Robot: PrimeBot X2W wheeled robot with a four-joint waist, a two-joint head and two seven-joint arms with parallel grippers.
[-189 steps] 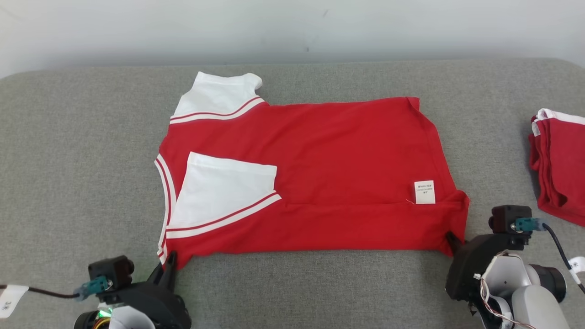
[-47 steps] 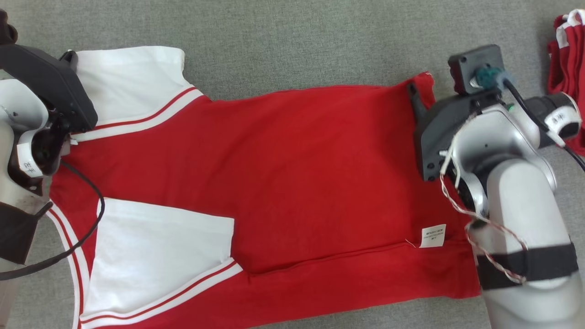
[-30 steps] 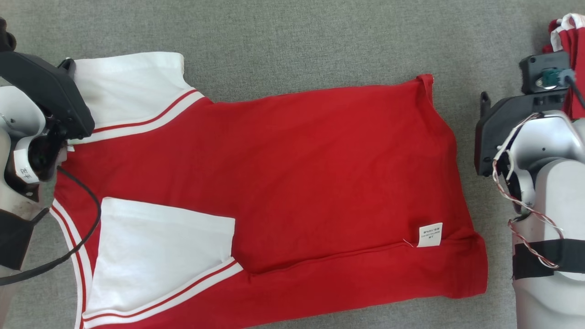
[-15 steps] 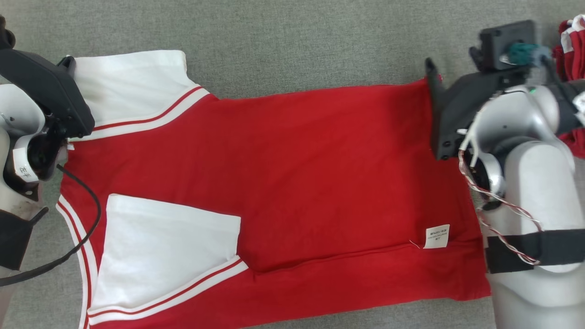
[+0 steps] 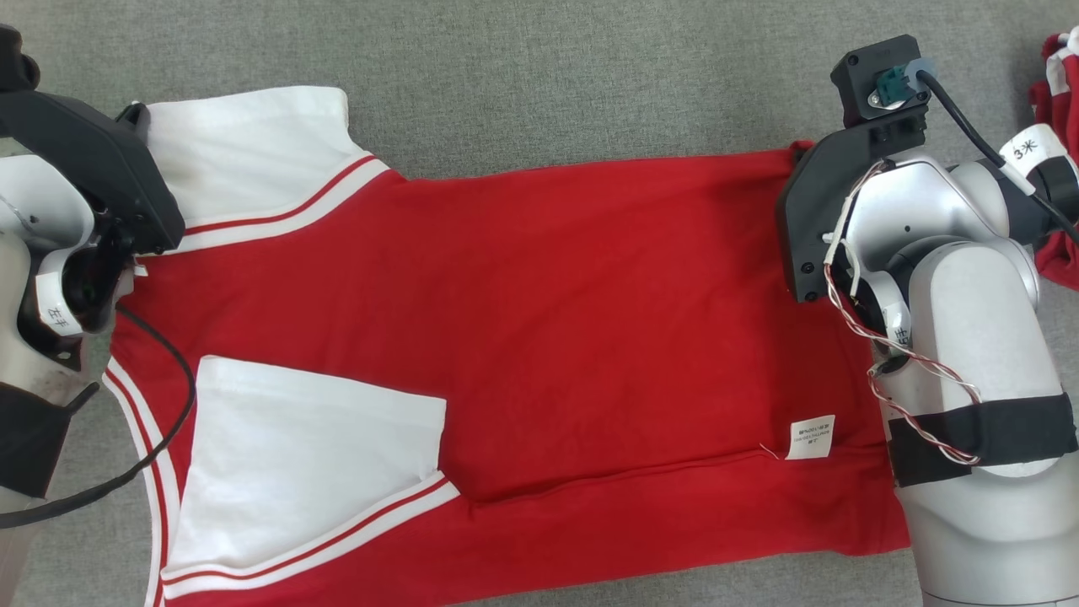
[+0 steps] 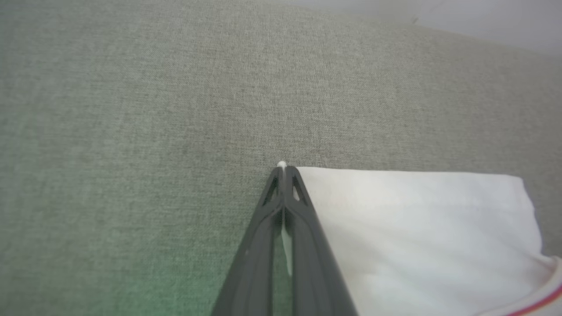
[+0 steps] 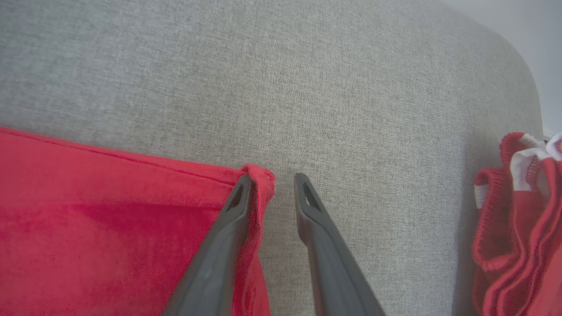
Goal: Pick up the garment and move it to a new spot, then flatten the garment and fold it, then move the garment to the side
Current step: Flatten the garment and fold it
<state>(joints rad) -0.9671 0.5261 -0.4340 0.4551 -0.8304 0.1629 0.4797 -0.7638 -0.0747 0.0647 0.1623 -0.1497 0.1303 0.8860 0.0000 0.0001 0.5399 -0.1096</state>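
The red garment [image 5: 539, 320] with white sleeves lies on the grey cloth surface [image 5: 548, 84] with its near side and near sleeve folded in over the body. My left gripper [image 5: 135, 114] is at the garment's far left corner, shut on the edge of the white sleeve [image 6: 417, 228]. In the left wrist view a strip of white cloth shows between the left gripper's [image 6: 282, 169] closed fingers. My right gripper [image 7: 273, 180] is at the far right corner of the red hem [image 7: 259, 175]. Its jaws stand apart, with the folded hem edge between them against the left finger.
A pile of red and white garments [image 5: 1058, 169] lies at the right edge, close beside the right arm [image 5: 952, 337], and shows too in the right wrist view [image 7: 518, 219]. Bare grey surface stretches beyond the garment's far edge.
My right gripper came back from beside the garment to its far right corner and narrowed its jaws around the hem. The left gripper stayed shut on the sleeve.
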